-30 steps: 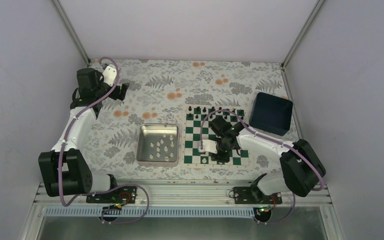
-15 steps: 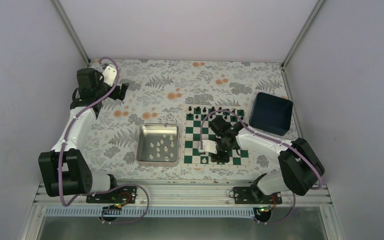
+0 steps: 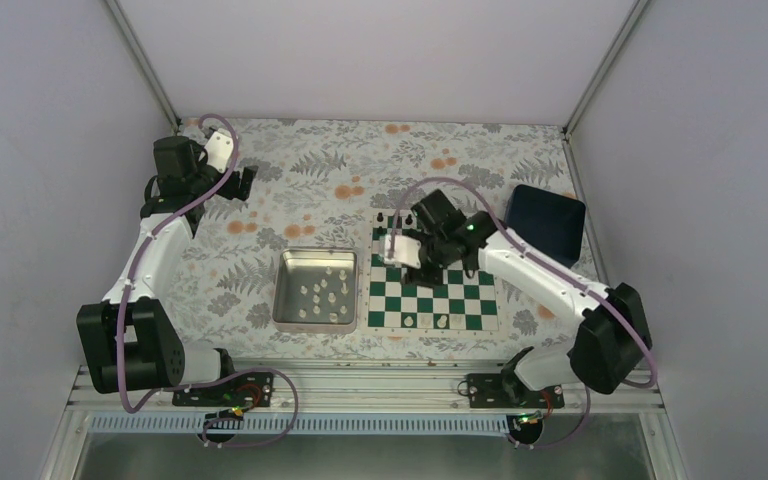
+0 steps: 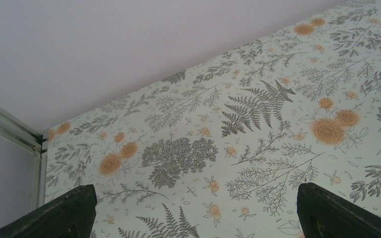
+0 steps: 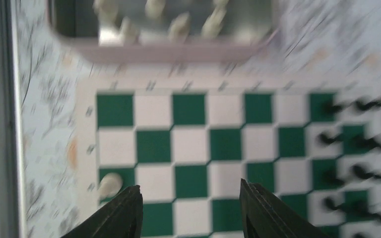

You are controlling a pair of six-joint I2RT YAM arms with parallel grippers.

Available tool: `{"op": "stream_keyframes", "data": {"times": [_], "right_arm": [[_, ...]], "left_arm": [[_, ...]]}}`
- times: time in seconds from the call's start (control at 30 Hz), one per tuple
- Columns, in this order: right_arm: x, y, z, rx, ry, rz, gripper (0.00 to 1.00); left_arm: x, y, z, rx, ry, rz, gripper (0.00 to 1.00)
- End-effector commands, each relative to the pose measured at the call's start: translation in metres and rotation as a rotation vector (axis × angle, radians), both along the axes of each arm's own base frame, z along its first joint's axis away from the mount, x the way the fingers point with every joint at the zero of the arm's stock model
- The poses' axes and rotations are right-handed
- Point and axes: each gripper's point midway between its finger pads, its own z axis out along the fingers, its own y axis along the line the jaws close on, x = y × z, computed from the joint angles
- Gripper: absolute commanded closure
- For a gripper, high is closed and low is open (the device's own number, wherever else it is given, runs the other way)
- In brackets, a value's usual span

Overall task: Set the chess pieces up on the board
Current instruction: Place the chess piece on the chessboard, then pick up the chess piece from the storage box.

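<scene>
On the near half of the counter (image 3: 360, 170), the board (image 3: 460, 297) is laid flat, right of centre. Two white chess pieces (image 3: 442, 320) are seen upright on its nearest row, well apart from the far end. Just beside the board's left edge, a square metal tray (image 3: 285, 290) is set, and loose white pieces (image 3: 325, 290) are scattered inside it.

The right hand (image 5: 191, 215) is held above the board's far-left part, off the surface. In the right wrist view, which is blurred, its dark fingers (image 5: 121, 213) are seen spread apart with only bare squares between them; nothing is gripped. One white piece is seen there on an edge square, left of the fingers.

Along the board's far rows, black chess pieces (image 5: 349, 144) are lined up, partly hidden by the right arm in the top view. A dark blue box (image 3: 545, 225) is placed just beyond the board's far right corner.

Farthest back, near the far left corner, the left hand (image 4: 193, 218) is held over the patterned counter, well apart from the board and tray. Its fingers (image 4: 67, 213) are spread wide, and nothing is held between them.
</scene>
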Motion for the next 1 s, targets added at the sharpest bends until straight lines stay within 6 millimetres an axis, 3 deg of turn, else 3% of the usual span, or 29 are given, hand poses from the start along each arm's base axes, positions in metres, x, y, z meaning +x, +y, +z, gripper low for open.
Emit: {"op": "stream_keyframes", "data": {"times": [0.0,0.13,0.33,0.5,0.7,0.97], "right_arm": [[0.025,0.047,0.040,0.103,-0.079,0.022,0.48],[0.033,0.103,0.052,0.129,-0.144,0.074,0.48],[0.041,0.174,0.035,0.142,-0.141,0.116,0.52],[0.044,0.216,0.013,0.152,-0.109,0.144,0.54],[0.032,0.245,-0.022,0.114,-0.058,0.210,0.59],[0.019,0.250,-0.053,0.058,-0.003,0.245,0.67]], "left_arm": [[0.004,-0.001,0.012,-0.001,-0.033,-0.011,0.00],[0.004,-0.001,0.014,-0.001,-0.037,-0.011,0.00],[0.002,0.000,0.018,0.004,-0.049,0.000,0.00],[0.002,0.000,0.017,0.003,-0.050,-0.001,0.00],[0.001,0.000,0.016,0.003,-0.049,-0.003,0.00],[0.000,-0.003,0.016,-0.003,-0.051,-0.013,0.00]]}}
